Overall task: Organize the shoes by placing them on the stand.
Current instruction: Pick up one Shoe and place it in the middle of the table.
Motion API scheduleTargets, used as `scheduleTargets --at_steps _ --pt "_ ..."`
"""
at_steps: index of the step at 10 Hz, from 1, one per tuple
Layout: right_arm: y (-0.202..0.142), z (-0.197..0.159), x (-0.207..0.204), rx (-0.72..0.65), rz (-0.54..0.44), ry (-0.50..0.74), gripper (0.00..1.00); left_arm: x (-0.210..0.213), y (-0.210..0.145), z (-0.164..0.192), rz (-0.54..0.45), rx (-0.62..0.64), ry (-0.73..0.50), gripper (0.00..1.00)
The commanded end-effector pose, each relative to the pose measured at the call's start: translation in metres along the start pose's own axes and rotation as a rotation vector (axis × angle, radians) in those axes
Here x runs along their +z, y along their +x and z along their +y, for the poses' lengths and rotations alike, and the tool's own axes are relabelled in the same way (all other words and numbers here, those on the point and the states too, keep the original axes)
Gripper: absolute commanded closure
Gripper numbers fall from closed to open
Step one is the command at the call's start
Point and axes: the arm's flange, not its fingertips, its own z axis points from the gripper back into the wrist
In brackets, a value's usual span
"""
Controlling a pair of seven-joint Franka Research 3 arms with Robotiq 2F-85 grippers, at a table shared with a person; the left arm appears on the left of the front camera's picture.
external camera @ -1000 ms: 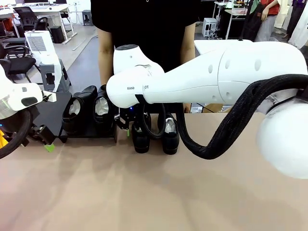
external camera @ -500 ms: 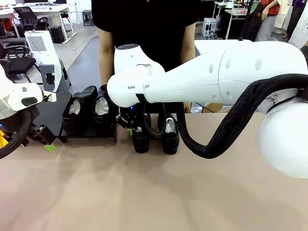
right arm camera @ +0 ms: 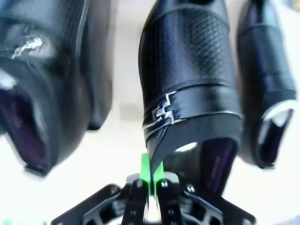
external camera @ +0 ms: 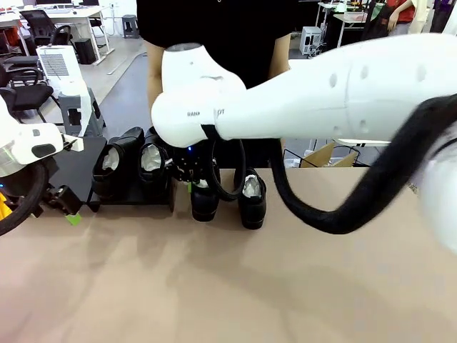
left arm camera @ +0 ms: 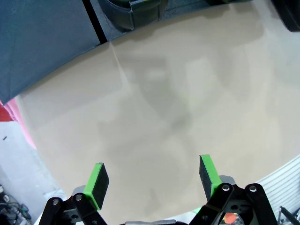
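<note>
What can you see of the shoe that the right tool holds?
The shoe is glossy black leather, low-cut, with a perforated panel and a strap with a small silver buckle. The right tool is shut on the thin edge of its opening. It points its toe away from the robot, between the stand and another shoe.

Looks down past the black left claw [left arm camera: 153, 177], green pads [left arm camera: 98, 182] spread wide, nothing between them. Hovers above a smooth tan desk [left arm camera: 178, 93]. Borders a dark blue-grey flat surface [left arm camera: 42, 42] at upper left, crossed by a black line. Catches a black shape [left arm camera: 136, 11] at the top edge, too cropped to identify.
</note>
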Motion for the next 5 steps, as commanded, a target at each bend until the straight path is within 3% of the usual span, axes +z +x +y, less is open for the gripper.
scheduleTargets --at_steps 1,3,5 --pt "-0.060 -0.019 0.026 -0.045 -0.013 -0.027 1.00 0.000 0.000 0.002 -0.007 0.000 0.001 0.00" --pt "-0.099 -0.021 0.021 -0.007 0.082 -0.067 1.00 0.000 0.000 0.002 -0.007 0.000 0.001 0.00" --pt "-0.129 -0.016 0.007 0.026 0.143 -0.012 1.00 0.000 0.000 0.002 -0.007 0.000 0.001 0.00"
